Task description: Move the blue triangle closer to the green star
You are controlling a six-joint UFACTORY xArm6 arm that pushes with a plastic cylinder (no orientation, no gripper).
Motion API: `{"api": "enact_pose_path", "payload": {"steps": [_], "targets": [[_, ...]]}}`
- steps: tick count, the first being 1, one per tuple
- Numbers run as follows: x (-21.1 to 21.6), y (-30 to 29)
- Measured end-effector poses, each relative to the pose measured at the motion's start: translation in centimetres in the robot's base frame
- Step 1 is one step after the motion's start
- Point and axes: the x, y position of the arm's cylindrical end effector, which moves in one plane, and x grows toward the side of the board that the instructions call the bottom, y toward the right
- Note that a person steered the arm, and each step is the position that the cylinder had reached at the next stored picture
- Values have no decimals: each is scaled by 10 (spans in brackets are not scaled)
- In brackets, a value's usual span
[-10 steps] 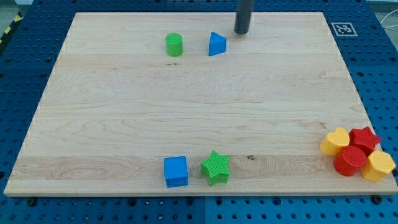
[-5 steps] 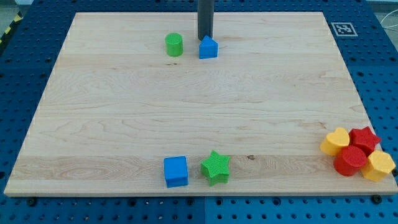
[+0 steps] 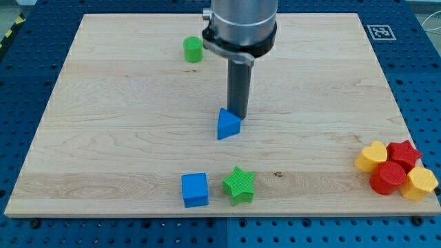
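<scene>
Blue triangle (image 3: 228, 125) slid toward ribbed green star (image 3: 239, 185) — my tip (image 3: 238, 115) touching.

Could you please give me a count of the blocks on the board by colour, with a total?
Blue: 2, the blue triangle and the blue cube
Green: 2, the green star and the green cylinder
Yellow: 2, the yellow heart and another yellow block
Red: 2, the red star and the red cylinder
Total: 8 blocks
</scene>
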Motion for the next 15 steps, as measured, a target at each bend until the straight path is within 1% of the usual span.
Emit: {"api": "enact_pose_path", "payload": {"steps": [1,2,4,6,7,8,9,10,11,13,15], "targets": [[10,-1],[3,-14],[3,-27],[10,-39],[12,-57],[32,-56],[43,-54],[29,-59],[25,-55],[56,-40],[59,-35]]}}
